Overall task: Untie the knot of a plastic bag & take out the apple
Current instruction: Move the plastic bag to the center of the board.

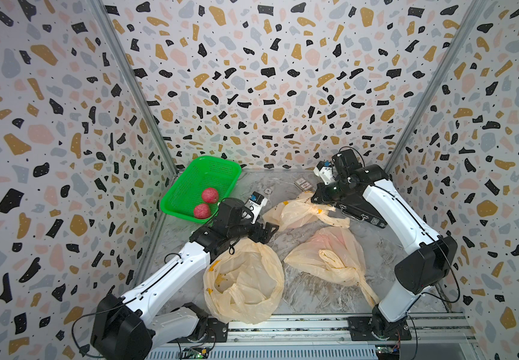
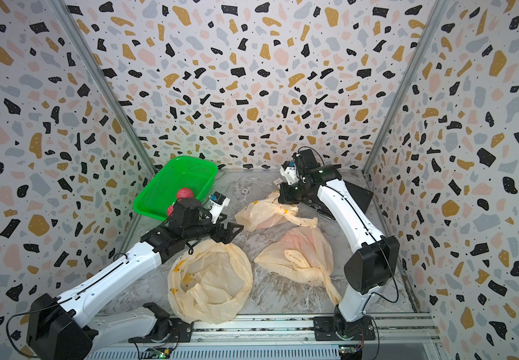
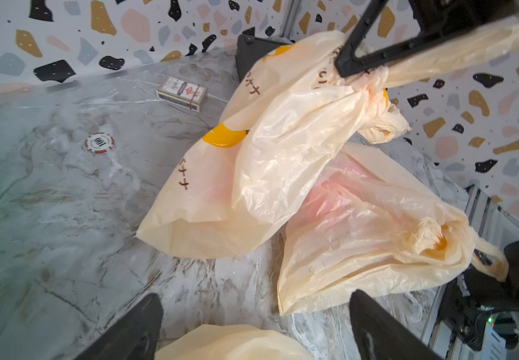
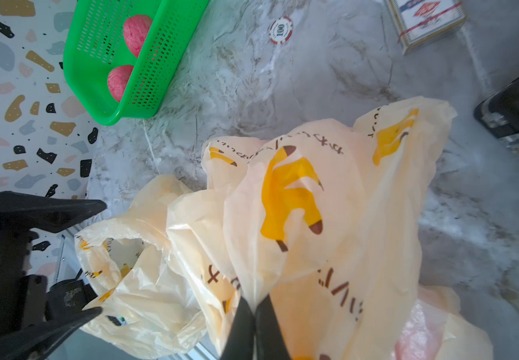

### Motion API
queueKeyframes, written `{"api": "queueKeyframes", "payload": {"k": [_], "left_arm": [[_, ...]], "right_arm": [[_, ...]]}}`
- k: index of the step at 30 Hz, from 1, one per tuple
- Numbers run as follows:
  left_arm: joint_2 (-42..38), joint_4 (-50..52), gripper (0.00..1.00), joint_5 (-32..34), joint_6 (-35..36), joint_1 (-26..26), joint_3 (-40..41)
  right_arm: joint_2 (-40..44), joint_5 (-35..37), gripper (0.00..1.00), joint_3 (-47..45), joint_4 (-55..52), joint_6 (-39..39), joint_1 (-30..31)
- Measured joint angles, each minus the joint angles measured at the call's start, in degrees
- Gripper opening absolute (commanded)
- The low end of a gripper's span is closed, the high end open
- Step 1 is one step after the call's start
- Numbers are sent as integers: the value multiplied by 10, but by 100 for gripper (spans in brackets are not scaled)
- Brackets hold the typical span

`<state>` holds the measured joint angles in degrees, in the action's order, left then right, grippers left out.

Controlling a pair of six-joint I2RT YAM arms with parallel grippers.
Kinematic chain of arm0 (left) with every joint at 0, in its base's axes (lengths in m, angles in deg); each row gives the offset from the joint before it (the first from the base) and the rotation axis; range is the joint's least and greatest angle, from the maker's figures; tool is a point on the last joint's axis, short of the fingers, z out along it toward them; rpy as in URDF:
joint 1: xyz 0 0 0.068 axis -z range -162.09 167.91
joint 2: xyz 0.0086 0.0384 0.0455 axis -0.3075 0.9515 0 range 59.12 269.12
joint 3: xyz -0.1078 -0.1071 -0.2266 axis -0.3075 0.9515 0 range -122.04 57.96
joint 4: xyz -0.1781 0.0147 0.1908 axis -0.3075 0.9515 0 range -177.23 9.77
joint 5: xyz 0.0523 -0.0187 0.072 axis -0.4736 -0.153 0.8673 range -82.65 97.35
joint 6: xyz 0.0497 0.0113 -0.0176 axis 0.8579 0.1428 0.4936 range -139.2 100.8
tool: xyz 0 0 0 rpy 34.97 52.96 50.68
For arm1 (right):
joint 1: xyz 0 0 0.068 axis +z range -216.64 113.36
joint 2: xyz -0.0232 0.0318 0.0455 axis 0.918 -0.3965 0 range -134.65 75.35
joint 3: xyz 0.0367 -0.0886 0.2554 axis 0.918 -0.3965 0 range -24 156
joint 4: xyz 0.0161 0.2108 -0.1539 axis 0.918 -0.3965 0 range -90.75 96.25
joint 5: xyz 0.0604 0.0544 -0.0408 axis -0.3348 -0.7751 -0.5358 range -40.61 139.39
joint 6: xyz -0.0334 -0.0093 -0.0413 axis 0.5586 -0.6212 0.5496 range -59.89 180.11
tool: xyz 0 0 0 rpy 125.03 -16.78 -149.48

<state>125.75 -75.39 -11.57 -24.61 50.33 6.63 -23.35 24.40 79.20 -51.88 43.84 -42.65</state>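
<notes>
The basket sits in the back left corner with two apples in it. Next comes my left gripper, jaws wide and nothing between them, hanging just over the rim of the open bag. That bag lies slack at the front edge (mouth gaping upward).

Behind the gripper a chip lies flat on the table. Right of it is the far bag: cream plastic, yellow banana prints, tied. A pink blush shows through its side in the left wrist view. My right gripper is pinched tight on its twisted neck, right at the knot, and the neck is drawn taut.

A card box lies just behind this bag. Nearer me is the near bag, also tied, its loose tail pointing toward the right arm's base; something pink shows through it too. The two tied bags overlap in the left wrist view. A black case lies under the right arm, just beside the far bag.
</notes>
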Motion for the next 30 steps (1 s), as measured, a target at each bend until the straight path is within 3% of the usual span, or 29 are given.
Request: {"api": "queueKeyframes", "payload": {"k": [9, 16, 23, 30], "left_arm": [[0, -55, 92, 45, 63, 67, 14], [35, -90, 80, 95, 111, 112, 14], [62, -141, 86, 194, 166, 123, 14], [108, -209, 85, 225, 208, 124, 14]], "right_arm": [[-46, -27, 0, 3, -19, -22, 36], [-49, -41, 0, 18, -19, -31, 47], [-49, -52, 0, 19, -19, -33, 52], [-49, -61, 0, 19, -19, -35, 54]]}}
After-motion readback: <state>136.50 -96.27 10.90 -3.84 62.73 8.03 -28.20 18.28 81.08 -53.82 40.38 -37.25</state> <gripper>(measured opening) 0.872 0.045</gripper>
